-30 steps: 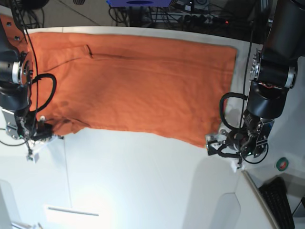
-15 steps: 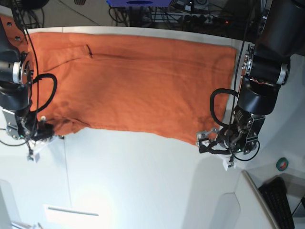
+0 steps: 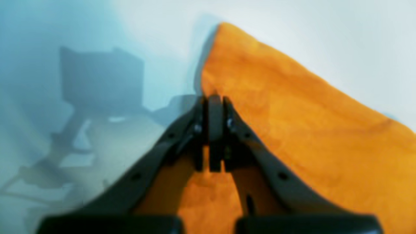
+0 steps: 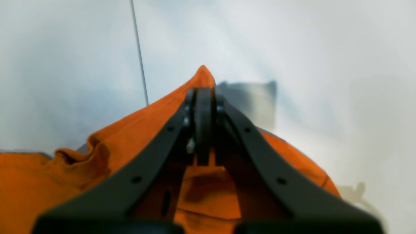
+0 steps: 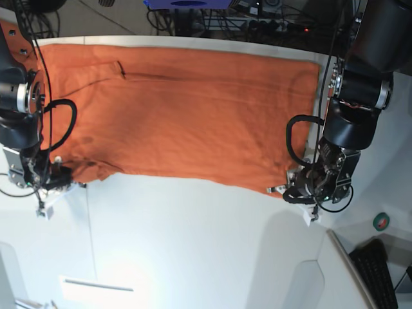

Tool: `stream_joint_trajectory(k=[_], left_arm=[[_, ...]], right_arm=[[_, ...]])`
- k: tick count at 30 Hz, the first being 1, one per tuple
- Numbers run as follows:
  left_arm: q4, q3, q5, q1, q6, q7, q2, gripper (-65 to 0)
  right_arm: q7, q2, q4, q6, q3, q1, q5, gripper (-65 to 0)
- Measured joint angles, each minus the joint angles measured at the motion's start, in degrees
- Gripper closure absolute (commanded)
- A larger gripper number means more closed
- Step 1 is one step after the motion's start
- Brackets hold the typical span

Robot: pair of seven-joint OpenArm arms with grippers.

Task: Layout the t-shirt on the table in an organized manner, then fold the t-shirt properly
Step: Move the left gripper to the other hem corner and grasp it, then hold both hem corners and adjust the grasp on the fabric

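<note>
Left gripper (image 3: 213, 104) is pinched fully together on the near corner of the t-shirt (image 5: 187, 116); in its wrist view orange cloth sits between and beneath the closed jaws. Right gripper (image 4: 203, 97) is likewise clamped on the opposite near corner, a peak of fabric poking just past its tips.

T-shirt lies spread across the far half of the table (image 5: 193, 244), mostly flat, far edge close to the table's back rim. Some rumpling near the right gripper's corner.

Handling estimate: light, limp cloth with no stiffness; it should drape and sag between the two holds, and may slide easily on the smooth tabletop. Corners along the near hem look like the sensible hold points for a fold toward the far edge, provided both layers are caught.

Surroundings: thin dark seam line (image 4: 138, 48) in the tabletop, cables (image 5: 193, 19) beyond the far edge, a small green round object (image 5: 381, 222) off to the side. Nothing rests on the cloth; fold path looks unobstructed.
</note>
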Motion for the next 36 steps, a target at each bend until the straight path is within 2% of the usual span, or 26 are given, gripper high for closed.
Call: stream_joint_trajectory(k=[5, 11, 15, 16, 19, 20, 28, 29, 36], left_arm=[[6.01, -0.59, -0.20, 2.21, -0.17, 7.54, -1.27, 0.0], [19.39, -12.50, 0.46, 9.18, 0.24, 21.14, -2.34, 0.0], [30.47, -16.39, 0.59, 13.18, 0.31, 26.86, -2.64, 0.0], [32.33, -16.79, 0.35, 14.01, 1.53, 28.20, -2.51, 0.0], [35.71, -17.05, 0.39, 16.90, 7.76, 29.42, -2.08, 0.0], [35.98, -17.03, 0.42, 17.68, 8.79, 29.64, -2.03, 0.0], [36.20, -17.25, 0.42, 20.09, 9.27, 29.42, -2.05, 0.0], [36.20, -17.25, 0.46, 20.20, 9.27, 29.40, -2.05, -3.1], [36.37, -17.25, 0.42, 20.06, 9.27, 29.38, -2.08, -45.9]], right_arm=[[0.02, -0.02, 0.00, 0.00, 0.00, 0.00, 0.00, 0.0], [-0.04, -0.04, 0.07, -0.02, 0.00, -0.02, -0.11, 0.0], [-0.07, -0.17, 0.11, 0.00, 0.00, -0.02, -0.09, 0.0], [-0.02, -0.17, 0.11, 0.00, 0.00, 0.00, 0.00, 0.0], [0.00, -0.17, 0.11, 0.00, 0.00, 0.00, -0.02, 0.0], [0.02, -0.20, 0.11, 0.00, 0.00, -0.02, -0.02, 0.0], [0.00, -0.20, 0.11, 0.00, 0.00, 0.00, -0.02, 0.0], [0.00, -0.20, 0.11, 0.00, 0.00, 0.00, -0.02, 0.0], [0.00, -0.20, 0.11, 0.00, 0.00, 0.00, -0.02, 0.0]])
